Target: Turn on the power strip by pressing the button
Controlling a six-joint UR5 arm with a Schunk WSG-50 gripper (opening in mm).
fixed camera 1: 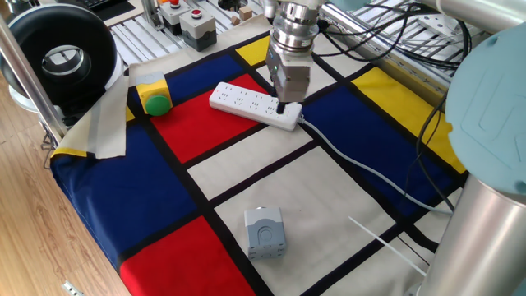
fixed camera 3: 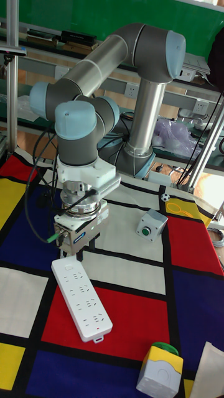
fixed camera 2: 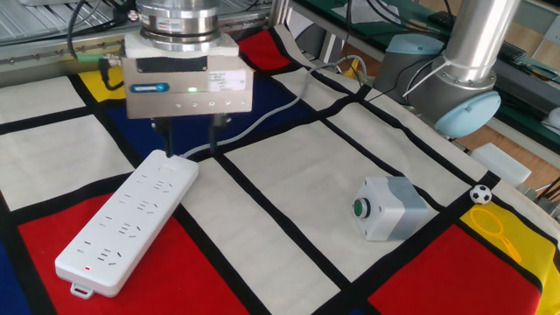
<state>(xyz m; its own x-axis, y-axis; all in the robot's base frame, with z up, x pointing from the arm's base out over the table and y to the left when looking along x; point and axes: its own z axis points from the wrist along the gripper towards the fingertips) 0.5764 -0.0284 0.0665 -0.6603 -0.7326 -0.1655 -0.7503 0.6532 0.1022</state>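
Observation:
The white power strip (fixed camera 2: pixel 131 219) lies flat on the red and white patches of the cloth, and is also seen as the power strip (fixed camera 1: pixel 253 104) and the power strip (fixed camera 3: pixel 81 299). My gripper (fixed camera 2: pixel 191 145) hangs straight down over its cable end, open, with a clear gap between the two dark fingers (fixed camera 2: pixel 167 138). One fingertip hovers above the strip's cable end. I can faintly make out the button; it is pale and is on top of the strip near the cable end. Seen from the other sides, the gripper (fixed camera 1: pixel 283 106) and the gripper (fixed camera 3: pixel 73 252) stand over the same end.
The strip's thin white cable (fixed camera 1: pixel 362 168) runs off to the right. A grey box with a green button (fixed camera 2: pixel 389 207) stands on a white patch. A green dome button in yellow housing (fixed camera 1: pixel 154 100) sits left of the strip. Red-button boxes (fixed camera 1: pixel 193 20) stand at the back.

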